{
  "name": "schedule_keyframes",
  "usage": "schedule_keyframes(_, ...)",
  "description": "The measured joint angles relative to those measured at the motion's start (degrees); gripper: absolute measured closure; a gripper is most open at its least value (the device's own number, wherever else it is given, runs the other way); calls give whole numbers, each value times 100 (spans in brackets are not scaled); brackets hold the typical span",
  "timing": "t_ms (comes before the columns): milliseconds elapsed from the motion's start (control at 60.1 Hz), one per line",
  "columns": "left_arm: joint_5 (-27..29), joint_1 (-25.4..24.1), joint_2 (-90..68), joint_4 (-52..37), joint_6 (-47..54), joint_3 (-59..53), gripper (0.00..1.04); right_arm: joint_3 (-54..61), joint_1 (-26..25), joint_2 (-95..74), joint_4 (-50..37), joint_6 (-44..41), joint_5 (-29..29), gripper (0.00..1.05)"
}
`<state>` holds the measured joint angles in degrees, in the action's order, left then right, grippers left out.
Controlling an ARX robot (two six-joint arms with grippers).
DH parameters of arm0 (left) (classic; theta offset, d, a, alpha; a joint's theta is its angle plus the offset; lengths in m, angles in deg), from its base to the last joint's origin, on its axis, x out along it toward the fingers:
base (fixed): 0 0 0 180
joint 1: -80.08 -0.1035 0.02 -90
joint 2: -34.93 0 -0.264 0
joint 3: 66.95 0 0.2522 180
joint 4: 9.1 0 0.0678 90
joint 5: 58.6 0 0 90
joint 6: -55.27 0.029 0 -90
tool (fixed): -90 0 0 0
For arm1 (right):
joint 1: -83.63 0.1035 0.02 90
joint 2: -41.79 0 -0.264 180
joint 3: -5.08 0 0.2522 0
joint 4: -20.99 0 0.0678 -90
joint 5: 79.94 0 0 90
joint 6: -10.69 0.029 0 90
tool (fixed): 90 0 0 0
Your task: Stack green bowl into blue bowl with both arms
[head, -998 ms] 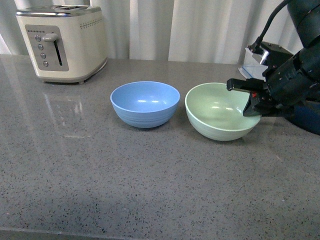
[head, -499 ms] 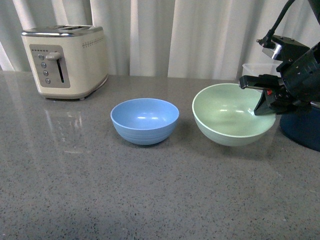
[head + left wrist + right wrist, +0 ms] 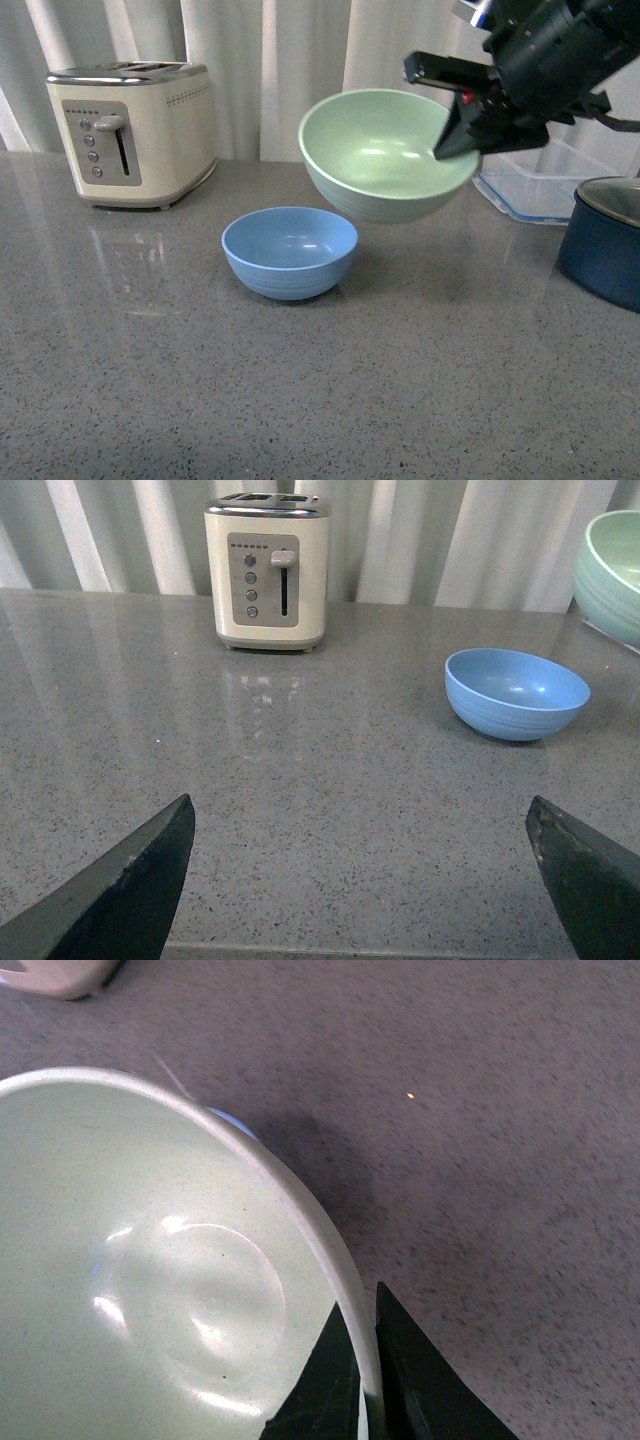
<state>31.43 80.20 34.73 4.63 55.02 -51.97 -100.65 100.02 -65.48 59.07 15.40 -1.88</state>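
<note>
My right gripper [image 3: 455, 115] is shut on the right rim of the green bowl [image 3: 385, 155] and holds it in the air, tilted toward me, above and to the right of the blue bowl [image 3: 290, 250]. The blue bowl stands empty on the grey counter. In the right wrist view the two fingers pinch the green bowl's rim [image 3: 345, 1290], one inside and one outside, gripper [image 3: 365, 1360]. My left gripper [image 3: 360, 880] is open and empty, low over the counter's front edge; the blue bowl [image 3: 517, 692] lies ahead of it and the green bowl [image 3: 612, 570] shows at the picture's edge.
A cream toaster [image 3: 130, 120] stands at the back left. A clear plastic container [image 3: 540, 185] and a dark navy pot with a lid [image 3: 605, 235] stand at the right. White curtains hang behind the counter [image 3: 200, 380].
My right gripper has lifted the green bowl off the counter and carried it up and to the left, toward the blue bowl. The blue bowl has not moved.
</note>
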Motion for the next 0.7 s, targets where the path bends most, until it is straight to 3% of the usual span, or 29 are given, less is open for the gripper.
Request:
schedule_keyframes(266,0,0,0,0,0,0,7,-671,315,-682,107,-15,-120,104)
schedule_keyframes(699,0,0,0,0,0,0,7,-1333,343,-1486,157,-42,-315,104)
